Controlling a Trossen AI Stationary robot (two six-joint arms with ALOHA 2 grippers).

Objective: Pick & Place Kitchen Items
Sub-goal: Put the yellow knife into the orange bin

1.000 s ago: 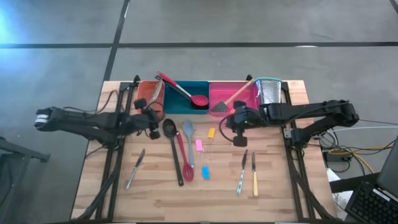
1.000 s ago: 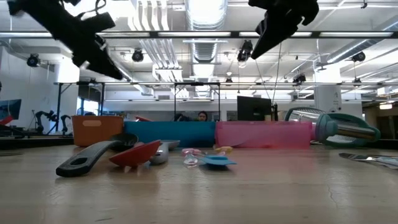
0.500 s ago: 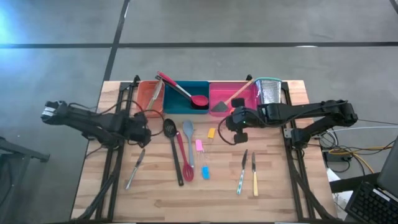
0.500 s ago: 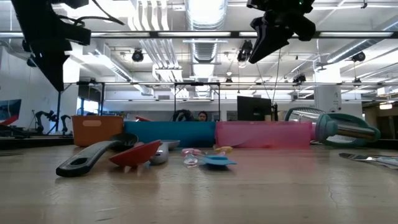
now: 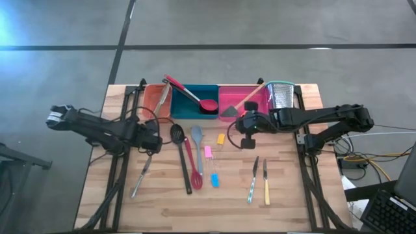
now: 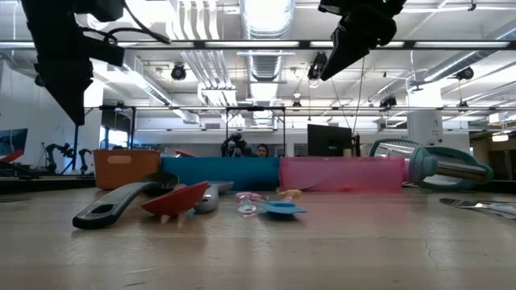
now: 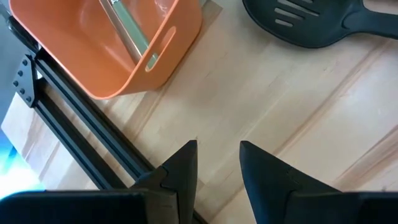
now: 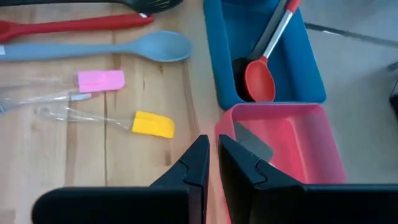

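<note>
From above, the left hand [image 5: 155, 141] is hovering over the bench [image 5: 169, 208], just below the orange tray [image 5: 152, 99] and beside the black slotted spoon [image 5: 181, 158]. The right hand [image 5: 246, 134] is hanging over the near edge of the pink tray [image 5: 242, 96], which is holding a wooden-handled spatula [image 5: 238, 104]. The teal tray [image 5: 195, 96] is carrying a red ladle [image 5: 190, 93]. On the bare wood are lying a grey spoon [image 5: 197, 151], a red spatula [image 5: 193, 166], small pink [image 5: 208, 152], yellow [image 5: 221, 139] and blue [image 5: 214, 180] tools, and knives [image 5: 259, 181] to the right, with one more knife [image 5: 141, 175] to the left.

In the low view both arms are hanging high above the utensils — the left hand [image 6: 68, 89] pointing down, the right hand [image 6: 339, 52] slanting. The box grater [image 6: 431, 166] is lying on its side at the right.

The left wrist view is showing its fingers [image 7: 181, 167] standing a narrow gap apart, gripping nothing, over bare wood near the orange tray [image 7: 124, 62] holding knives.

The right wrist view is showing its fingers [image 8: 193, 165] almost together — empty — over the pink tray's [image 8: 311, 143] rim.
</note>
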